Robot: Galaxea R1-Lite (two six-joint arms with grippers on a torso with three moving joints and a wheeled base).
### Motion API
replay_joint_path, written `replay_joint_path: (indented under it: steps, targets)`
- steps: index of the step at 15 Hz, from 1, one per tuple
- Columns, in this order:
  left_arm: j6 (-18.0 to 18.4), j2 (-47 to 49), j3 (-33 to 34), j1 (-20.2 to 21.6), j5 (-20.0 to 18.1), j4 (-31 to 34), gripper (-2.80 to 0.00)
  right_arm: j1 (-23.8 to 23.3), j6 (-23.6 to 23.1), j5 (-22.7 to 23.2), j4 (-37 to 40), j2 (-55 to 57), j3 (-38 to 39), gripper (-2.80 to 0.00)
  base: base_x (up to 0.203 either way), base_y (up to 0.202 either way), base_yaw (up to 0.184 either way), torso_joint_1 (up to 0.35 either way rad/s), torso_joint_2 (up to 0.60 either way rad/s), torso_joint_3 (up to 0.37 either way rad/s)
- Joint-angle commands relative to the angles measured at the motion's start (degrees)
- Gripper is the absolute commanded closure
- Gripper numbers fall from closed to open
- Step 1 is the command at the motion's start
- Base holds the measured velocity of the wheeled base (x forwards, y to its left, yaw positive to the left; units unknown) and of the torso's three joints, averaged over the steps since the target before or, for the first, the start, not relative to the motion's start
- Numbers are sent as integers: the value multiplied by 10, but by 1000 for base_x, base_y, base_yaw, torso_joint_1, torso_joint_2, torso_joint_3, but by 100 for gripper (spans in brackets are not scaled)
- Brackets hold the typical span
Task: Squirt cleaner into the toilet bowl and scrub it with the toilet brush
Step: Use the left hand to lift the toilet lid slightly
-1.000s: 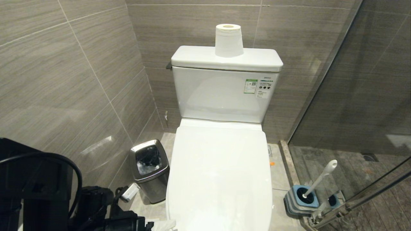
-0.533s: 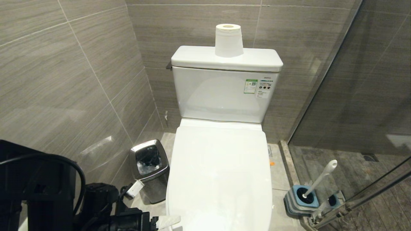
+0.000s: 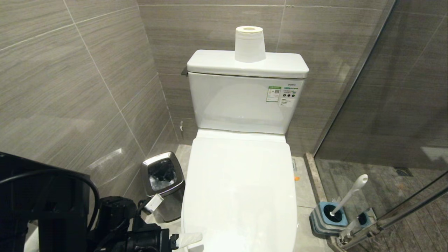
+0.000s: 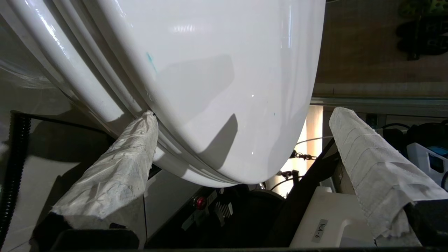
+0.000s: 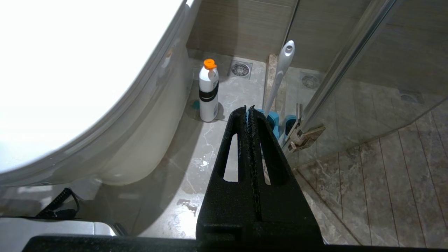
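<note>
You see the left gripper [image 4: 241, 140] spread wide, holding nothing, straddling the front edge of the closed toilet lid [image 4: 217, 70]; one paper-wrapped finger [image 4: 119, 175] touches the rim seam. The right gripper [image 5: 250, 108] is pressed closed and empty, low beside the toilet. The toilet brush [image 3: 348, 196] stands in its holder [image 3: 327, 218] on the floor, well apart to the right.

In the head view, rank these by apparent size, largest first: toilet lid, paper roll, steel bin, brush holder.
1. toilet lid
2. steel bin
3. brush holder and paper roll look alike; the holder sits nearer the camera, so unranked.
</note>
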Motion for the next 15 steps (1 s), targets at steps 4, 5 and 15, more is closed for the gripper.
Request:
replay_joint_path:
  steps: [4,5,15]
  targets:
    - [2,-8,9,17,-3,-10,-280,0,0,0,0,-1,0,0,0,0,0,0,0,0]
    - [2,-11,12,22,-4,-10,-280,0,0,0,0,-1,0,0,0,0,0,0,0,0]
    - [58,5,23,19,-5,-8,-280,0,0,0,0,0,0,0,0,0,0,0,0,0]
